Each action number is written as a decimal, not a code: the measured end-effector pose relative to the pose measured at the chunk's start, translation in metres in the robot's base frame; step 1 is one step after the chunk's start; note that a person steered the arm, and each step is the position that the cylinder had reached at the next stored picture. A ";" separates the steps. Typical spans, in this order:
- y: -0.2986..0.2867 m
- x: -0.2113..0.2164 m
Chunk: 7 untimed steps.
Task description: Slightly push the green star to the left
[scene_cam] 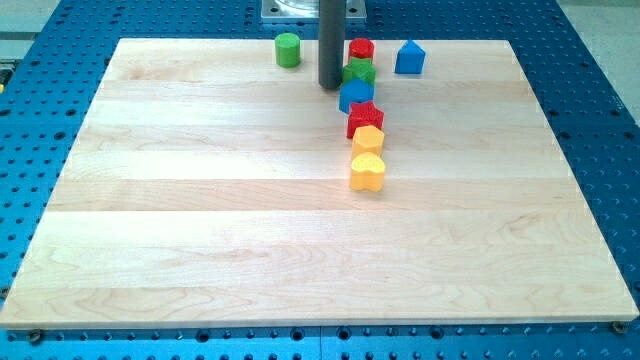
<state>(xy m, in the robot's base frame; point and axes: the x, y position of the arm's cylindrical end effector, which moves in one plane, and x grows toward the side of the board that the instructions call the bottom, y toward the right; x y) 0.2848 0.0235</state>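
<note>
Standing on the board [150, 250] at the far side, my tip [331, 87] is the bare end of a dark rod: no jaws, nothing to open or close, nothing held.

- Tip sits just left of the green star [360, 72], touching it or nearly so; contact cannot be confirmed from this angle.
- Green star is far-centre, partly hidden by the rod. A red block [361, 48] lies just beyond it, shape unclear; they look to be in contact.
- A blue block [355, 96] is just near of the green star, close against it.
- Chain carries on toward the near side: red star [365, 117], a small yellow block [369, 139], then a yellow heart [368, 173], each crowding the next.
- Further out: green cylinder [288, 49] to the far left, a blue house-shaped block [409, 57] to the far right. Both well apart from the cluster.

Judgement: tip is on the wrong side. A leftward push needs the rod on the star's right, so it must go round first.

Risks:
- Going round on the near side could clip the blue block and shift the whole chain.
- Going round on the far side could knock the red block.
- Star is wedged between neighbours, so a leftward push may drag them along by friction.
- Off-centre contact would spin the star rather than slide it.
- "Slightly" matters: too long a stroke overshoots toward the green cylinder.
</note>
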 end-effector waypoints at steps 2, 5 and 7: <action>0.001 0.002; -0.051 0.247; 0.066 0.322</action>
<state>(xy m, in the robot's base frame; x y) 0.6070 0.0892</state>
